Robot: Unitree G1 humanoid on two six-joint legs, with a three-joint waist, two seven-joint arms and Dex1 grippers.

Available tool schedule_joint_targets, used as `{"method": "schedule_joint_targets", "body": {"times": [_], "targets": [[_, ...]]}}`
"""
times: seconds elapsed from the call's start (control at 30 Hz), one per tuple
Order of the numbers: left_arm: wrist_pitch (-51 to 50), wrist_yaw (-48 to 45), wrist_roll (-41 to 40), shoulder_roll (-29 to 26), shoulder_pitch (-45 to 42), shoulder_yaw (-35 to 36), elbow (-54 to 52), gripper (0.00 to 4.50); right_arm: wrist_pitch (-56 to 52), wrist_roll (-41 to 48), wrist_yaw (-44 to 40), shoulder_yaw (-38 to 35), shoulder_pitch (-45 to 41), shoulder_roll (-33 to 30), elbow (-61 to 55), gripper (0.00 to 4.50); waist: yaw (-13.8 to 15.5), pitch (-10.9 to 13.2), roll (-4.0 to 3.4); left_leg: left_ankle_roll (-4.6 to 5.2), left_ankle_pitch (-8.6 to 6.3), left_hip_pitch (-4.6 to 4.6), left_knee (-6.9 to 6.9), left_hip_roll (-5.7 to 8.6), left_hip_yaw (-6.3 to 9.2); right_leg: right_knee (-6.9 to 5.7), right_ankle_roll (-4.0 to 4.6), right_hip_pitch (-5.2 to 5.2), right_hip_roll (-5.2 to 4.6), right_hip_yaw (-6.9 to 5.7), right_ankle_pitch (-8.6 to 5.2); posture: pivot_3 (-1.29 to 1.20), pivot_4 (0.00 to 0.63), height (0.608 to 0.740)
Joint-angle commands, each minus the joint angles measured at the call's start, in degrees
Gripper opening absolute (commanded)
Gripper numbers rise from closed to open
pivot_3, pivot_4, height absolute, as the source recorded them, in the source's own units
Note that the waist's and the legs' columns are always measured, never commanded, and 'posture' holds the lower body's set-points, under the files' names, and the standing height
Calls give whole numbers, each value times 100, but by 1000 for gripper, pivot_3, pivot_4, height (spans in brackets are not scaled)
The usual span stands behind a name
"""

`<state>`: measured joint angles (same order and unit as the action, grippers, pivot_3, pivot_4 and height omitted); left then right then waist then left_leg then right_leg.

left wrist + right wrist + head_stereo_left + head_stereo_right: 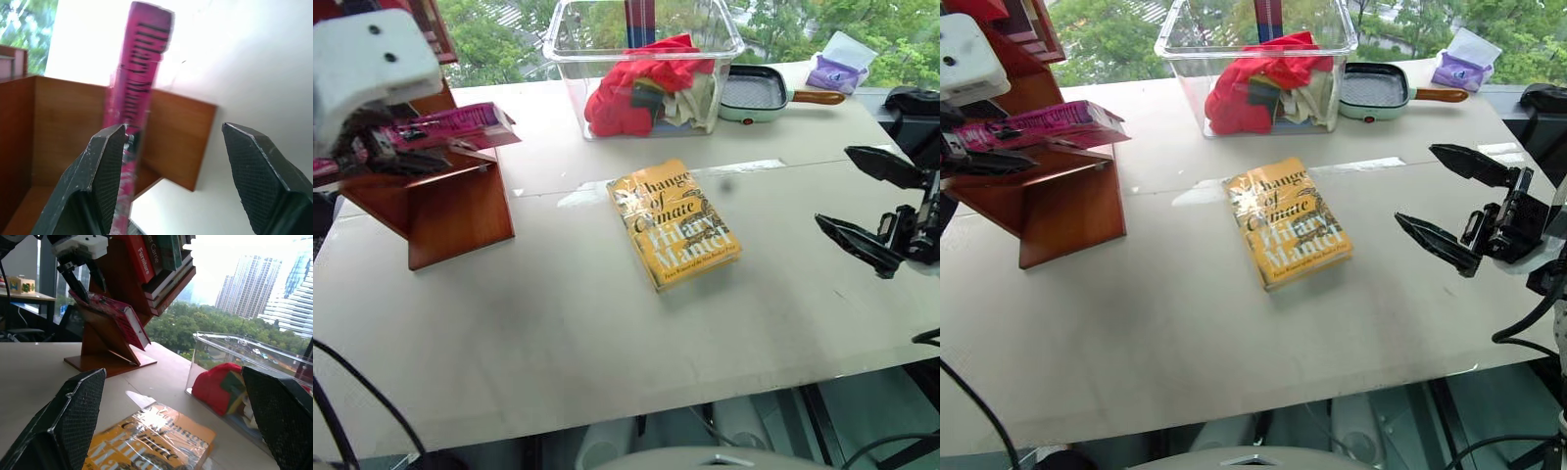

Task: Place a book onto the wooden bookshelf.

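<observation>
The bright pink book lies tilted on the slanted panel of the reddish-brown wooden bookshelf at the table's left. My left gripper is at the book's near end and stands open. The book's spine runs up beside one finger, and the other finger is well clear of it. The right wrist view shows the book resting on the shelf below the left gripper. My right gripper hovers open and empty over the table's right side.
A yellow-orange book lies flat mid-table. Behind it stands a clear plastic bin holding red cloth. A small green pan and a purple packet sit at the back right. More books fill the shelf's upper rows.
</observation>
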<state>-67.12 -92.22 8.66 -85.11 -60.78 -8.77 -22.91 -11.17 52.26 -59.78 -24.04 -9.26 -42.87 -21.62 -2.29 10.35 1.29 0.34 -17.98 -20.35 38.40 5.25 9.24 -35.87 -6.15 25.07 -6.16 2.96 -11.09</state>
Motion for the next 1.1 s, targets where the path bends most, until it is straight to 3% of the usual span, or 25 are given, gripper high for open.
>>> {"method": "schedule_joint_targets", "body": {"times": [0.03,0.13,0.2,0.37,0.43,0.53,0.6,0.67,0.83,0.9,1.1], "targets": [[-1267,-28,-1784,841,-226,1254,-898,3214,-195,269,-31,-283,-195,-234,-111,4500,62,-1,1,0,0,2,4,0,2,2,0,-11,-1,-3,0,0,150,740],[-2468,123,-2663,1803,189,1929,-1654,3214,-328,366,-80,-440,-135,-322,-106,4500,55,-5,4,7,-4,1,27,0,9,4,-1,-26,-3,-15,0,0,150,740],[-2538,421,-2942,2089,1051,2311,-2033,3214,-416,444,-87,-557,-47,-356,-174,4500,5,-10,-4,6,-4,6,26,-2,6,2,0,-27,-2,-14,-1,0,150,740],[-2386,1903,-3036,3962,2756,2867,-2684,3214,-597,573,-138,-786,133,-445,-307,4500,-9,-18,-11,3,-4,11,20,-29,-21,9,18,-20,4,1,14,0,150,740],[-1836,2504,-2953,4705,3491,2951,-2708,3214,-688,675,-88,-809,162,-432,-411,4500,7,-22,-3,1,-6,13,24,-33,-29,11,22,-21,4,4,17,0,150,740],[-91,3461,-2691,5843,4506,2845,-2361,3214,-764,774,-15,-777,210,-382,-607,4500,70,-35,-12,-1,-8,41,17,-39,-47,20,22,-44,-2,16,18,0,150,740],[949,3927,-2392,6094,4957,2563,-1939,3214,-770,774,42,-762,299,-305,-707,4500,158,-43,9,-4,-9,40,15,-47,-47,20,31,-40,7,12,24,0,150,740],[1325,4108,-2425,6152,5275,2422,-1563,3214,-744,640,58,-802,577,-242,-783,4500,233,-52,8,-5,-10,47,13,-48,-50,18,33,-44,8,12,25,0,150,740],[2969,3460,-2633,5607,6272,2646,-969,3214,-459,-234,-428,-1495,2251,-149,-504,4500,357,-54,8,3,-15,43,12,-46,-65,31,33,-44,5,16,24,0,150,740],[3199,3381,-2816,5474,6496,2862,-725,3214,-260,-642,-657,-1725,2932,-95,-295,4500,364,-55,7,5,-16,43,9,-44,-69,35,33,-45,4,16,24,0,150,740],[3613,3314,-3163,5163,7047,3129,-385,3214,146,-1139,-954,-2012,3733,-8,124,4500,230,-71,-18,28,-29,68,3,-51,-91,31,31,-59,14,32,23,0,150,740]]}}
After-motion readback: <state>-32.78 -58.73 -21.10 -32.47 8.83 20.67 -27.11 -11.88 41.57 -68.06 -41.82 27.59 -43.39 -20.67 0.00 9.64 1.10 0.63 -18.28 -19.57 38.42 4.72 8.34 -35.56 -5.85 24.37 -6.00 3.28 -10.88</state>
